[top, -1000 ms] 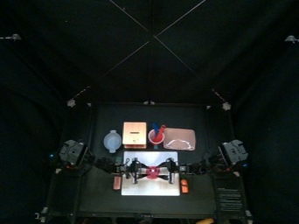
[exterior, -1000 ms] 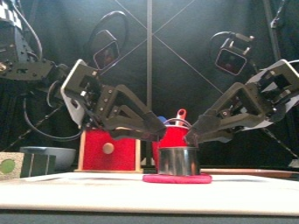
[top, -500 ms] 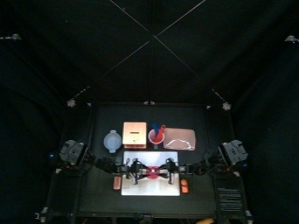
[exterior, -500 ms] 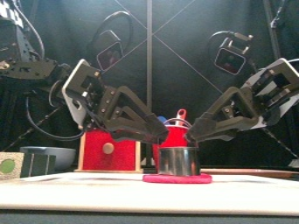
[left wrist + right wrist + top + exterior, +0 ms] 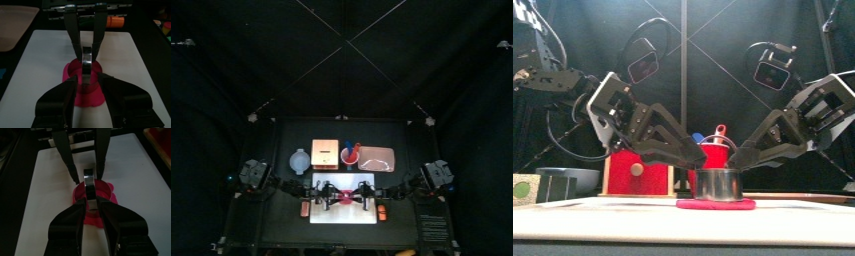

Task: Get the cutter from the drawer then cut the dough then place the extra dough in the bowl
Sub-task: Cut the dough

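The black surface [image 5: 289,132] fills the lower half of the top view, and the white cutting board [image 5: 342,214] lies at its lower centre. Above the board, in a row across the middle of the frame, sit the pink tray [image 5: 380,160] to the right, the wooden box [image 5: 325,151] with its red drawer front left of centre, and the blue-grey bowl [image 5: 299,161] further left. The red cup [image 5: 714,156] stands between box and tray. Both arms slant in from the picture's sides and meet over the middle of the board. There the flat pink dough [image 5: 716,204] lies on the board (a thin slab in the front view), and the metal cutter [image 5: 716,184] stands upright on it, at lower centre of the frame. The left hand [image 5: 87,80] is still open, closing on the cutter from one side. The right hand [image 5: 90,202] is narrow, pinching it from the opposite side.
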